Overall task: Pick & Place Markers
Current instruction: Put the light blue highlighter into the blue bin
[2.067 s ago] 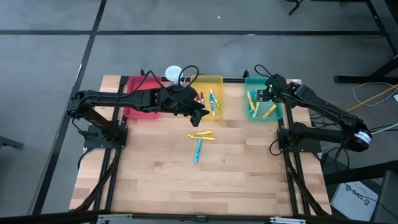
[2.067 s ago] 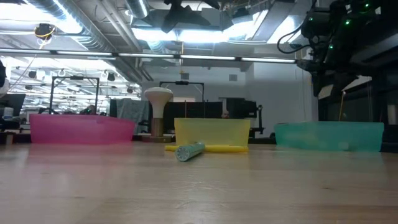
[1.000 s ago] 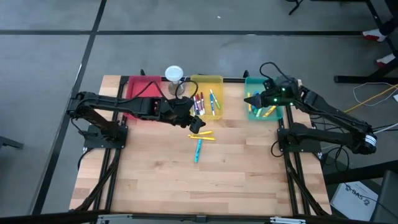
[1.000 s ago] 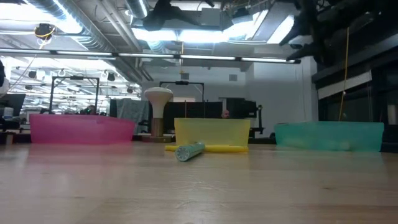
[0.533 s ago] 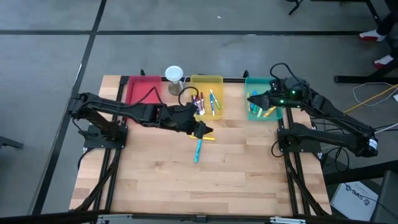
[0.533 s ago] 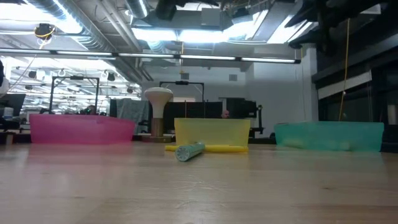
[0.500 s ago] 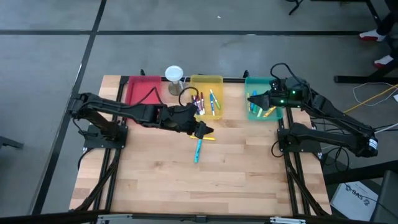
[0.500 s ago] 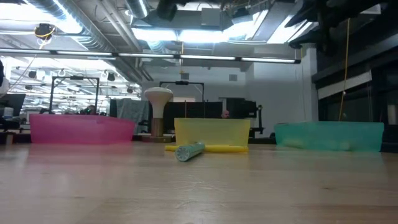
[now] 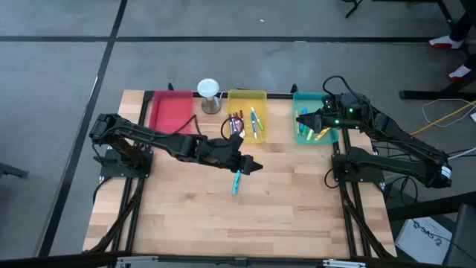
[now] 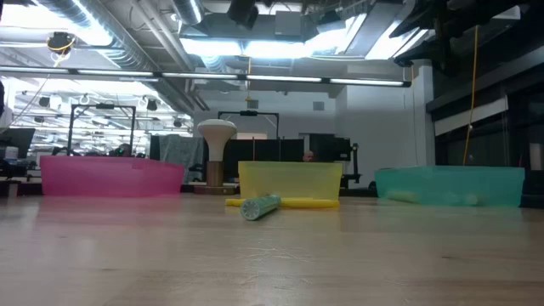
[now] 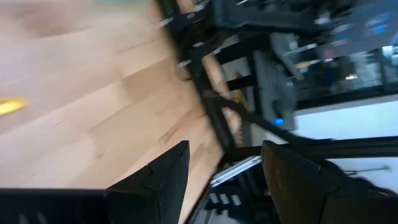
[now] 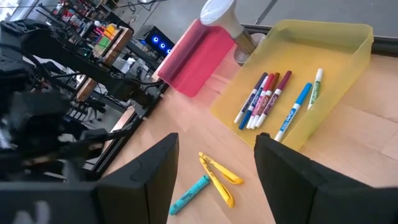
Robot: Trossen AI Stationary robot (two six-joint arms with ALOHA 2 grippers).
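Three trays sit in a row at the far edge of the worktop (image 9: 193, 216): a red tray (image 9: 170, 110), a yellow tray (image 9: 249, 99) and a teal tray (image 9: 304, 99), with a white-topped hourglass-like object (image 9: 209, 95) between the first two. We see the left gripper (image 9: 248, 167) well above the middle of the worktop, its jaws spread apart and, as far as we can judge from its blurred wrist view, holding nothing. Two yellow markers (image 12: 217, 175) lie crossed on the wood almost under it, mostly hidden from above, and a teal marker (image 9: 237, 181) lies below its jaws on the near side. Several markers (image 12: 263, 98) in red, blue and purple lie side by side in the yellow tray, just beyond those jaws, with a blue marker (image 12: 293, 117) and a green-and-white marker (image 12: 316, 85) next to them. We find the right gripper (image 9: 303, 120) hovering over the teal tray, jaws parted and empty, with yellow, orange and green markers (image 9: 315, 135) in the tray right beneath it.
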